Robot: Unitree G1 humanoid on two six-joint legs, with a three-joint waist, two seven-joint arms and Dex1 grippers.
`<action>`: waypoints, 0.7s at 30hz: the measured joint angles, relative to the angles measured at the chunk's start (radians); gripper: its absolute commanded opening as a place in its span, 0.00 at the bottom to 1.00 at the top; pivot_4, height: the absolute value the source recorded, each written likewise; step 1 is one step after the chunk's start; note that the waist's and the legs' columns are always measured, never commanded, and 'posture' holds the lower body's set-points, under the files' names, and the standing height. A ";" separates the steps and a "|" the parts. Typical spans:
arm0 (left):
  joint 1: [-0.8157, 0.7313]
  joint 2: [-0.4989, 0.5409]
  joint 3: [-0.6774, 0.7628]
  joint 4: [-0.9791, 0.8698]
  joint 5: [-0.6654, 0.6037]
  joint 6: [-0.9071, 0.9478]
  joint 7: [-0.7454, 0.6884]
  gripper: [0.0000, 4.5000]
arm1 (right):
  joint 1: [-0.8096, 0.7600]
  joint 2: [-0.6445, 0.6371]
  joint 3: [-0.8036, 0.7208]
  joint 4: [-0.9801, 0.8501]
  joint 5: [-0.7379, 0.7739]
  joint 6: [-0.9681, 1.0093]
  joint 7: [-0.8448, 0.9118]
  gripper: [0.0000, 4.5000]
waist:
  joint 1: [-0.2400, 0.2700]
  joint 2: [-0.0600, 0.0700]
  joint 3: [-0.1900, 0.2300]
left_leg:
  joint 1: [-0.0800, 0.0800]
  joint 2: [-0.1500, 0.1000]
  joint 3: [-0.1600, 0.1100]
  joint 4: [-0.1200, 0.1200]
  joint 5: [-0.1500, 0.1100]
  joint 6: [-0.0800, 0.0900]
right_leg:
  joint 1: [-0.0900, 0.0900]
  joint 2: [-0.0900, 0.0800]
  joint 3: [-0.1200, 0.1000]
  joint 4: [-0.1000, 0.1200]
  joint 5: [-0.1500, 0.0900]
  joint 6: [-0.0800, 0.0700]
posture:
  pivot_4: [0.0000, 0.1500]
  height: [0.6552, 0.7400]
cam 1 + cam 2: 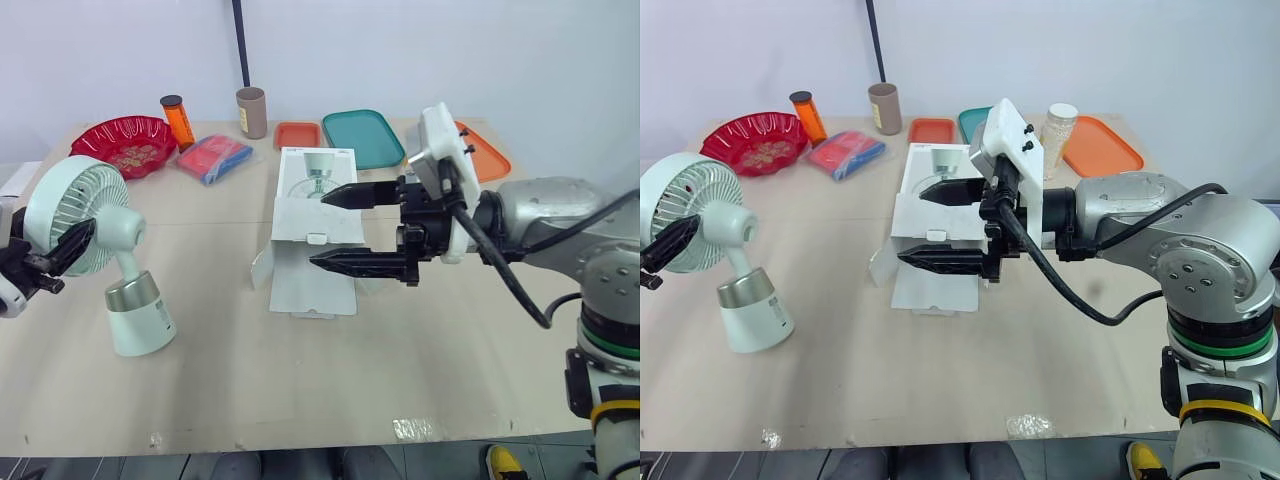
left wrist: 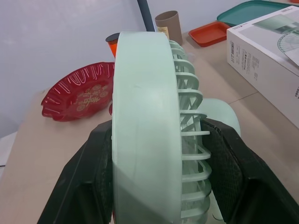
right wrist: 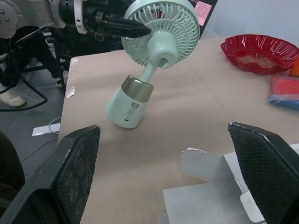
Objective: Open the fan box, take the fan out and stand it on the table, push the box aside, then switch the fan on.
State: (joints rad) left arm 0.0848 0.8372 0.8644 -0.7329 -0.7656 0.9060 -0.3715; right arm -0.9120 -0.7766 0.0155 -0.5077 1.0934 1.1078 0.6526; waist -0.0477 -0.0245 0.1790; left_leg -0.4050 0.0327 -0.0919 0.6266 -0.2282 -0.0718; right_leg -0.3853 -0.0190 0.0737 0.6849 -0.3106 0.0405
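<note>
Right gripper: one, the right gripper (image 1: 320, 229), at the centre of the head view, its two black fingers spread wide apart and holding nothing; they reach in from the right, over the fan box.
Fan box: one, the fan box (image 1: 312, 235), white, lying flat at the centre of the frame, its flaps open on the near end; the fingers do not touch it.
Left gripper: one, the left gripper (image 2: 156, 126), at the left edge of the head view, clamped on the fan's round head, one finger on each face.
Fan: one, the fan (image 1: 95, 250), pale green, out of the box and well apart from it, at the lower left of the frame; it leans, its head up at the left and its base tilted in the air above the table (image 1: 400, 380).
Trays: three along the upper middle, a small orange tray (image 1: 297, 135), a teal tray (image 1: 362, 137) just beside it, and a larger orange tray (image 1: 1100, 146) further right.
Jar: one white jar (image 1: 1060, 126), at the larger orange tray.
Upper left: one red bowl (image 1: 123, 145), one orange bottle (image 1: 177, 120), one brown tube (image 1: 251, 112) and one red and blue packet (image 1: 213, 158).
</note>
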 measured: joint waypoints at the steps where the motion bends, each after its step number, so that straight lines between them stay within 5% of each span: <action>1: 0.005 -0.002 0.005 -0.008 -0.002 0.004 0.001 0.43 | 0.001 0.000 0.000 0.000 -0.003 0.000 0.002 1.00 | 0.000 0.000 0.000 | 0.000 0.000 0.000 0.000 0.000 0.000 | 0.000 0.000 0.000 0.000 0.000 0.000 | 1.00 1.00; 9: -0.022 0.002 0.006 -0.016 -0.053 0.046 0.040 0.43 | 0.002 0.001 0.001 0.001 -0.037 -0.001 0.030 1.00 | 0.000 0.000 0.000 | 0.000 0.000 0.000 0.000 0.000 0.000 | 0.000 0.000 0.000 0.000 0.000 0.000 | 1.00 1.00; 16: -0.276 0.084 -0.064 0.021 -0.149 0.100 0.152 0.43 | 0.010 0.017 0.013 0.001 -0.064 -0.014 0.051 1.00 | 0.002 -0.003 0.001 | -0.002 -0.001 -0.003 0.002 0.000 0.000 | 0.000 -0.001 -0.002 0.000 0.000 0.001 | 1.00 1.00; 21: -0.319 0.124 -0.106 0.064 -0.138 0.100 0.168 0.43 | 0.011 0.018 0.014 0.002 -0.077 -0.015 0.060 1.00 | -0.003 -0.003 0.001 | -0.002 -0.001 -0.001 0.000 -0.001 0.001 | -0.002 -0.001 -0.002 0.000 0.000 0.001 | 1.00 1.00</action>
State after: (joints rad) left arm -0.2342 0.9608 0.7584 -0.6693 -0.9037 1.0062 -0.2040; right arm -0.9008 -0.7587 0.0296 -0.5055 1.0166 1.0924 0.7131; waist -0.0505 -0.0276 0.1797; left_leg -0.4072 0.0320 -0.0925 0.6270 -0.2287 -0.0710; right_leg -0.3878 -0.0196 0.0720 0.6848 -0.3109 0.0411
